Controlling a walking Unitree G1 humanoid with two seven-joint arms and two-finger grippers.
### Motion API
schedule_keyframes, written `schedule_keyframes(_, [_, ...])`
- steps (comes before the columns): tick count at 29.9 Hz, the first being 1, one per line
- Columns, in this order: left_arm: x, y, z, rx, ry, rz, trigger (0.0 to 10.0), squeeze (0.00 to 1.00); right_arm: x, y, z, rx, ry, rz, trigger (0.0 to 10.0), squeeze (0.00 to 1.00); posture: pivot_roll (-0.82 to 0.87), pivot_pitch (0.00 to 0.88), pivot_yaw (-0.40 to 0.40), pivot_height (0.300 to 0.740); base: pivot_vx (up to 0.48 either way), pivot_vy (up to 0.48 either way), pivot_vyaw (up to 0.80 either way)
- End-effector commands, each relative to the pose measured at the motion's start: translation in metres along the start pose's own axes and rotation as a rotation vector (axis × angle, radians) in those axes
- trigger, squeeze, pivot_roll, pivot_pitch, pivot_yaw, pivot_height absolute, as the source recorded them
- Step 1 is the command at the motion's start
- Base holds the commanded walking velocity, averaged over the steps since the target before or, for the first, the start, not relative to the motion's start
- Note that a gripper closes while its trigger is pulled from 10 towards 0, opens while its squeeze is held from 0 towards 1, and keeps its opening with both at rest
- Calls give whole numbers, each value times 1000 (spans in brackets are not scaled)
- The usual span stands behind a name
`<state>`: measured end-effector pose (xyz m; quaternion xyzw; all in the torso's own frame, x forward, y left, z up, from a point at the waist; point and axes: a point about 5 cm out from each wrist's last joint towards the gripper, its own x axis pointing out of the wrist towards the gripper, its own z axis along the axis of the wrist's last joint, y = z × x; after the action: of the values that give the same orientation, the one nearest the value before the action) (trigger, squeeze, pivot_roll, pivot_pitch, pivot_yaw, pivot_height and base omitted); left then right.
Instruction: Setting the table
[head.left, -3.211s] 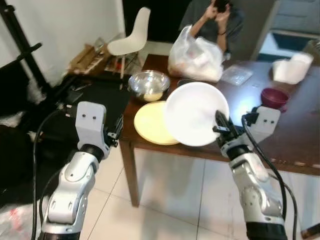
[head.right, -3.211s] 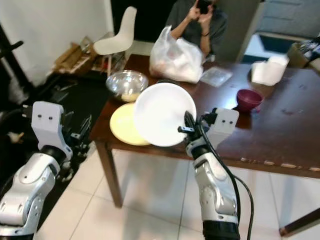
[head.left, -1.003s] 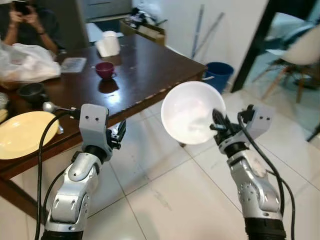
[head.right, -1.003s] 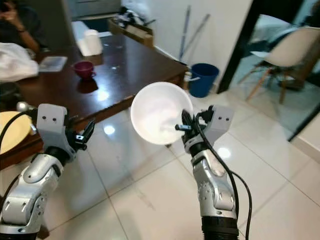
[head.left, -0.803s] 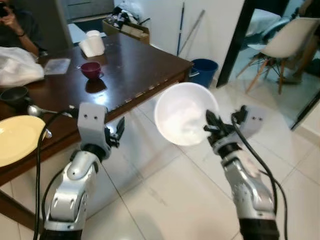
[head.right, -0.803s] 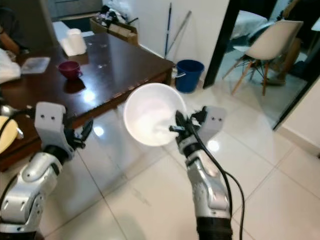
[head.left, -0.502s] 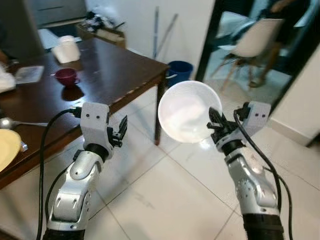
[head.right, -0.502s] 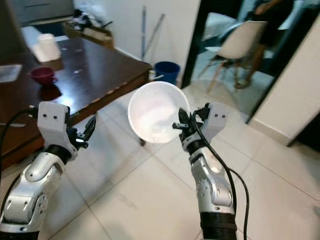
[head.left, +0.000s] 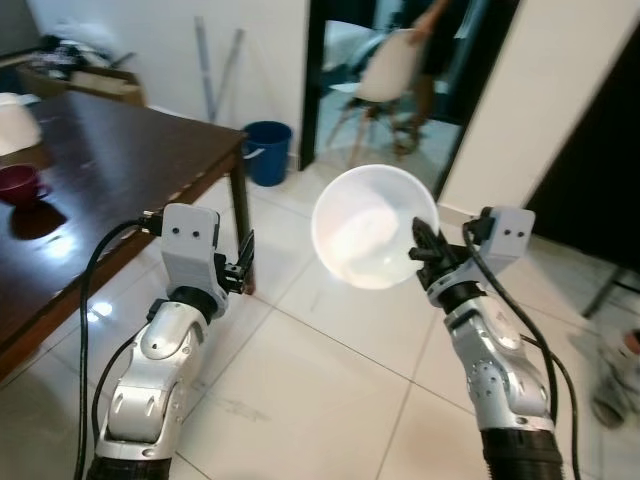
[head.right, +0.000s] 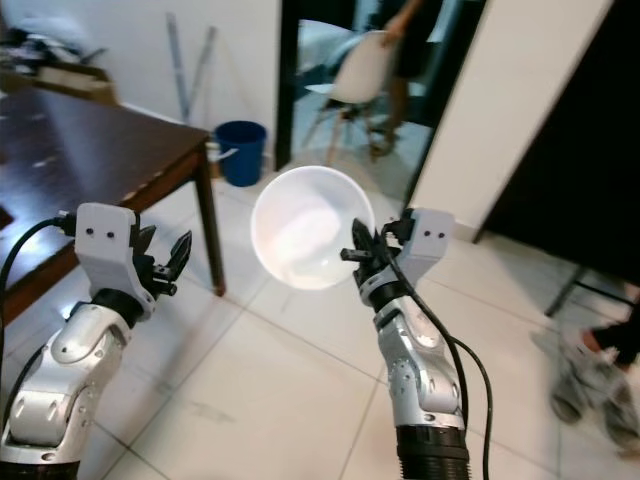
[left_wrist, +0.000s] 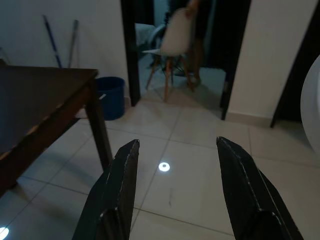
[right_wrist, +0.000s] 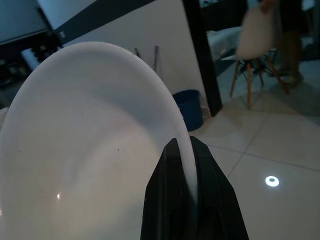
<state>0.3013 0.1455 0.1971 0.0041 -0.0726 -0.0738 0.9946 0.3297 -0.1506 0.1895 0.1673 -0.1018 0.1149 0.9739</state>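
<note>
1. My right gripper (head.left: 418, 262) is clamped on the rim of the white plate (head.left: 372, 227); the fingers (right_wrist: 187, 200) pinch its edge, as the right wrist view shows. The plate is held up on edge in mid-air, over the floor, well apart from the table.
2. My left gripper (head.left: 244, 266) is raised, fingers (left_wrist: 120, 192) spread, holding nothing.
3. The dark wooden table (head.left: 110, 170) is on my left, with its corner leg standing on the tiles. A maroon cup (head.left: 20, 183) sits on it near the frame edge.
4. The floor (head.left: 330, 380) is glossy pale tile with light reflections.
5. A blue bucket (head.left: 268, 152) stands by the white wall, past the table corner, with poles (head.left: 218, 70) leaning on the wall beside it.
6. There's a doorway ahead with a dark frame. A white chair (head.left: 385, 80) is in it, with a person (head.left: 430, 40) just behind; it's blurred.
7. Someone's feet (head.right: 590, 385) are at the far right on the floor, blurred.
</note>
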Motion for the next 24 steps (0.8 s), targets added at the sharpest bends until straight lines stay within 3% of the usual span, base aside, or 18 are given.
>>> schedule_keyframes(1, [0, -1, -4, 2, 12, -2, 10000, 0, -1, -2, 0, 2, -2, -7, 10000, 0, 85, 0, 60, 740, 0, 0, -775])
schedule_keyframes(24, [-1, -1, -5, -20, 18, 9, 10000, 0, -8, -6, -1, -9, 12, -25, 10000, 0, 28, 0, 58, 740, 0, 0, -780])
